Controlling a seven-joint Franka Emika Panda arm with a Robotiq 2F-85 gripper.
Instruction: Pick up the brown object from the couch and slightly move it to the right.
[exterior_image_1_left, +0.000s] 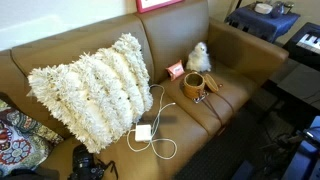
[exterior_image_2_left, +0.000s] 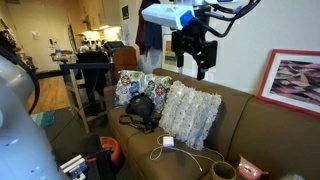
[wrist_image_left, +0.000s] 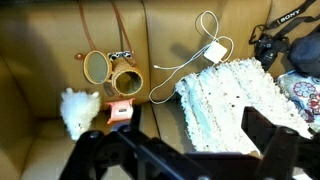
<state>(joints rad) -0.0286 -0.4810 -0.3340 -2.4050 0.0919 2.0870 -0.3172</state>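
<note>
The brown object is a small tan round cup with a dark hollow and a thin strap. It stands on the caramel leather couch, on the seat just in front of a white plush toy. It also shows in the wrist view and at the bottom edge of an exterior view. My gripper hangs high above the couch, far from the cup. In the wrist view its jaws are spread wide and empty, over the white pillow.
A big white shaggy pillow fills the seat's middle. A white charger with cable lies in front of it. A small orange square sits beside the plush toy. A black camera and patterned cushion lie at the other end.
</note>
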